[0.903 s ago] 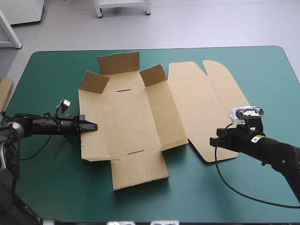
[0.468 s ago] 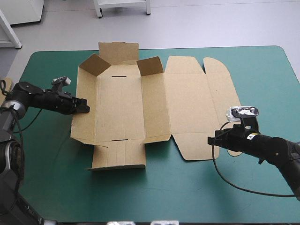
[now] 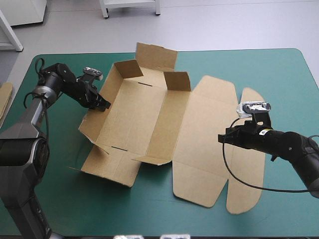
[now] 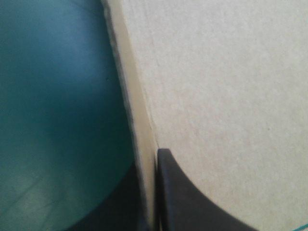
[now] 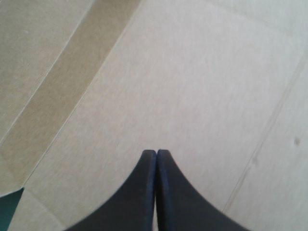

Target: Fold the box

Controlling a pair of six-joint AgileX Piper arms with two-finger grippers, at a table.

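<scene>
Since the earlier frame the box (image 3: 149, 119) has swung round on the teal-green cover (image 3: 60, 199). Its far flap (image 3: 157, 52) now points toward 1 o'clock and its lid (image 3: 209, 164) trails off toward 5 o'clock. The left gripper (image 3: 103, 105) has travelled up toward 10 o'clock, taking the left wall (image 3: 92, 127) with it, and that wall stands steeper now.

The box lies across the middle of the table with its floor flat, two short corner tabs raised at the far end and the lid flat. We judge the board light and stiff, bending only along its scored lines and apt to slide on the cover when pulled. It is best taken by a thin free edge at mid-wall, away from the corners.

In the left wrist view the wall's edge runs between the two black fingers, so that claw is clenched on the board. The right gripper (image 3: 223, 138), at 3 o'clock, shows its fingers pressed together in a point over the lid, with no sheet between them.

A strip of spare board (image 3: 5, 99) shows at the 9 o'clock edge.
</scene>
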